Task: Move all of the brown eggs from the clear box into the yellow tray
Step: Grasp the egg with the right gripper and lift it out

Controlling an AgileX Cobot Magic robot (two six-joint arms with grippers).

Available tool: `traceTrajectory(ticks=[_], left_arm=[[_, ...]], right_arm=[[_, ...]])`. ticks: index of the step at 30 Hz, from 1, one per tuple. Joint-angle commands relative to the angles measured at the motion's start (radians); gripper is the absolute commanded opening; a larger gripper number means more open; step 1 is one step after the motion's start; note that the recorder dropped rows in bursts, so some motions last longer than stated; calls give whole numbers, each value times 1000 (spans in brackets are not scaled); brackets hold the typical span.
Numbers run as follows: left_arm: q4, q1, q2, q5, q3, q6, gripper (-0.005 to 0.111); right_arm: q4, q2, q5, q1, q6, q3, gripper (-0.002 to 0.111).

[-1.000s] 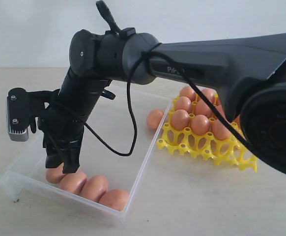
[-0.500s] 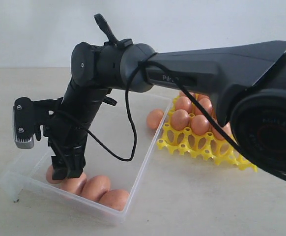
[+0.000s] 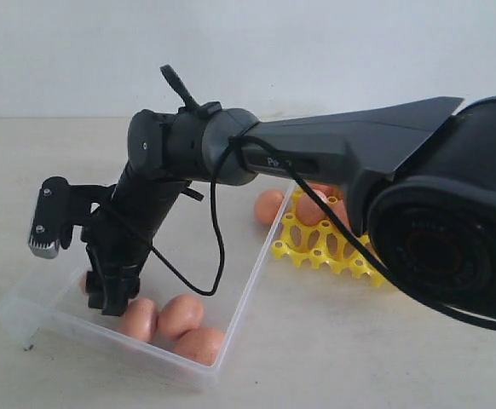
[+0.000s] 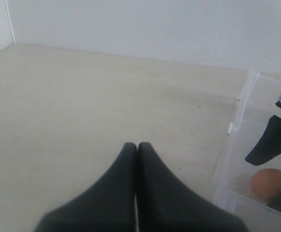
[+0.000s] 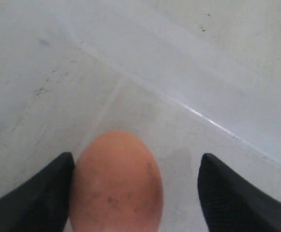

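My right gripper (image 3: 110, 296) reaches across into the clear box (image 3: 239, 285) at its near left end. It is open around a brown egg (image 5: 116, 181): one finger touches the egg, the other stands apart. Three more brown eggs (image 3: 180, 313) lie along the box's near wall. One egg (image 3: 268, 205) lies inside the box by its right wall, near the yellow tray (image 3: 320, 245). The arm hides most of the tray; a few eggs in it (image 3: 309, 210) peek out. My left gripper (image 4: 136, 145) is shut and empty over bare table beside the box (image 4: 231, 147); the exterior view does not show it.
The right arm's big dark body (image 3: 435, 239) fills the right of the exterior view. A black cable (image 3: 216, 247) hangs from the arm over the box. In the left wrist view an egg (image 4: 271, 183) and a dark finger (image 4: 272, 144) show through the box wall.
My right gripper has come down into the box and now straddles an egg. The eggs along the near wall have shifted a little to the right. The lowered arm hides more of the tray.
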Motion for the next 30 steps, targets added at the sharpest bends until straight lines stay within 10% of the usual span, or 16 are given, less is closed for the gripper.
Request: traceTrajectory(ticks=[1, 4, 24, 30], left_arm=[[0, -3, 3, -4, -4, -10, -4], [0, -3, 3, -4, -4, -10, -4], [0, -3, 3, -4, -4, -10, -4], [0, -3, 3, -4, -4, -10, -4]], right_arm=[[-13, -3, -50, -1, 207, 2, 33], [-20, -3, -35, -1, 249, 2, 1], [-22, -242, 26, -1, 734, 8, 0], [51, -408, -270, -1, 899, 352, 0]])
